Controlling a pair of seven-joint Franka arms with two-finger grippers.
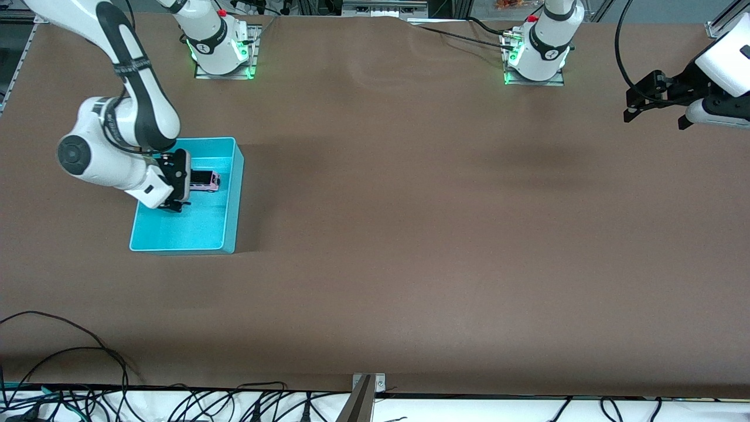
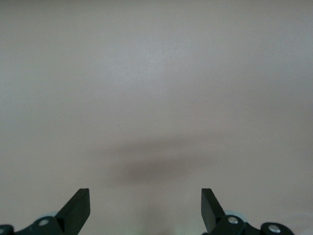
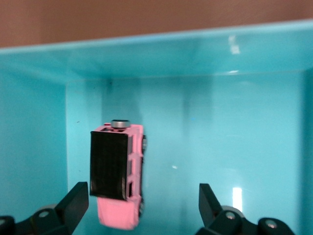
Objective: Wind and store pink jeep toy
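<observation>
The pink jeep toy (image 1: 204, 180) with its black roof panel rests on the floor of the turquoise bin (image 1: 237, 199), in the half farther from the front camera. My right gripper (image 1: 183, 181) hangs open over the bin, just above the jeep and apart from it. In the right wrist view the jeep (image 3: 117, 166) lies below and between the spread fingertips (image 3: 78, 196), closer to one of them, with the bin wall (image 3: 195, 58) past it. My left gripper (image 1: 655, 117) waits open and empty above the table at the left arm's end, and only bare table shows between its fingertips (image 2: 78, 200).
The bin stands near the right arm's end of the brown table (image 1: 410, 234). Loose cables (image 1: 88, 351) lie along the table's front edge. The arm bases (image 1: 220, 53) stand along the back edge.
</observation>
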